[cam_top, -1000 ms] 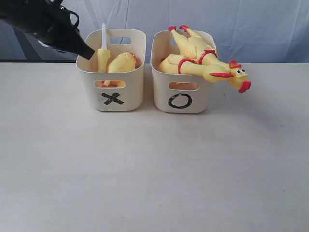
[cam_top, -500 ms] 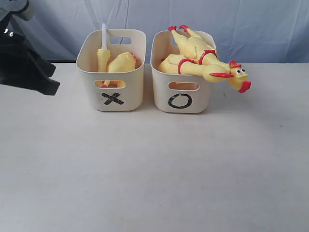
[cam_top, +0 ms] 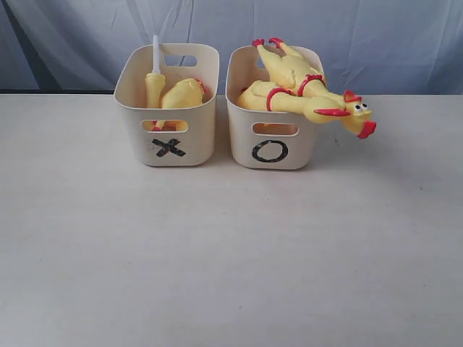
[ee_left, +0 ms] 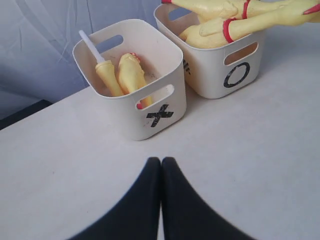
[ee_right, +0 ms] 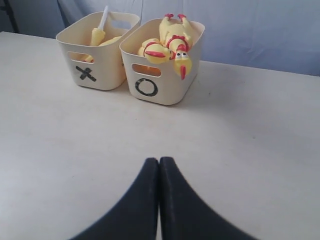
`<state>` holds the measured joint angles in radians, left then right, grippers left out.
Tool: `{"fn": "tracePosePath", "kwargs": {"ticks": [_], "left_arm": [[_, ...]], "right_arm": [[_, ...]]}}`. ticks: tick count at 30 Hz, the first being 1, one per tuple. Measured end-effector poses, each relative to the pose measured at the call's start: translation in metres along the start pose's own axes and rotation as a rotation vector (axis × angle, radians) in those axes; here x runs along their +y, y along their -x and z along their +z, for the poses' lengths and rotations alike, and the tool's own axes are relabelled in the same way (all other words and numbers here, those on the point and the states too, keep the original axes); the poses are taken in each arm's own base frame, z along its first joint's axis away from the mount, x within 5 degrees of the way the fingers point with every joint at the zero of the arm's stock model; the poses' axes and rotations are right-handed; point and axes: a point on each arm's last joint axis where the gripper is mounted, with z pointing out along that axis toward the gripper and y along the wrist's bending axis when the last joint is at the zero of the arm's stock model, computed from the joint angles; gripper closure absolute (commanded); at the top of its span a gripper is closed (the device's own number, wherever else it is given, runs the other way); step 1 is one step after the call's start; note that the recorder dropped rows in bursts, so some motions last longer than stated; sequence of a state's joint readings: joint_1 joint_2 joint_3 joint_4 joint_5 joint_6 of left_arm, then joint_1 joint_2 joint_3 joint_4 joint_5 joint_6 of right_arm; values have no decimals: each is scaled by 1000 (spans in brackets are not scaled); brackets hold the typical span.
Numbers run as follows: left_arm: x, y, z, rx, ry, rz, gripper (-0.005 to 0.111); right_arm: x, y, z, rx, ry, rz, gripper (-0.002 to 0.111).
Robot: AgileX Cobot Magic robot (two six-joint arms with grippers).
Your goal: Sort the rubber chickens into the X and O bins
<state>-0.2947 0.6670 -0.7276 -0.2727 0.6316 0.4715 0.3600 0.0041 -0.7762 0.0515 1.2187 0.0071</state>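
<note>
Two cream bins stand side by side at the back of the table. The X bin (cam_top: 168, 134) holds a head-down yellow chicken (cam_top: 183, 94) and a small leg-shaped piece with a white stick (cam_top: 154, 78). In the O bin (cam_top: 271, 141) lie long yellow rubber chickens (cam_top: 293, 72); one head (cam_top: 354, 112) hangs over the right rim. Neither arm shows in the exterior view. My left gripper (ee_left: 161, 161) is shut and empty, short of the X bin (ee_left: 150, 107). Over bare table, well short of the O bin (ee_right: 160, 85), my right gripper (ee_right: 159, 161) is shut and empty.
A blue-grey cloth backdrop (cam_top: 376, 43) hangs behind the bins. The pale table (cam_top: 231, 253) stretches in front of them.
The left arm, near the X bin's left rim a second ago, has pulled back left and up and left the exterior view. The bins and chickens have not moved.
</note>
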Motion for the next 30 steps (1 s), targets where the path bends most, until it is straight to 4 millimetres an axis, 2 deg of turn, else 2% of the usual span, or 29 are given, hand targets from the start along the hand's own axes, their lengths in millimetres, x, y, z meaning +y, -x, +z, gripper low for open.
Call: {"fn": "tracePosePath", "kwargs": {"ticks": [10, 23, 30], "left_arm": [[0, 0, -9, -32, 18, 12, 106], [-3, -5, -69, -232, 195, 15, 106], [-9, -10, -92, -308, 280, 19, 106]], "right_arm": [[8, 0, 0, 0, 79, 33, 109], [12, -1, 1, 6, 116, 51, 109], [19, -4, 10, 19, -21, 111, 109]]}}
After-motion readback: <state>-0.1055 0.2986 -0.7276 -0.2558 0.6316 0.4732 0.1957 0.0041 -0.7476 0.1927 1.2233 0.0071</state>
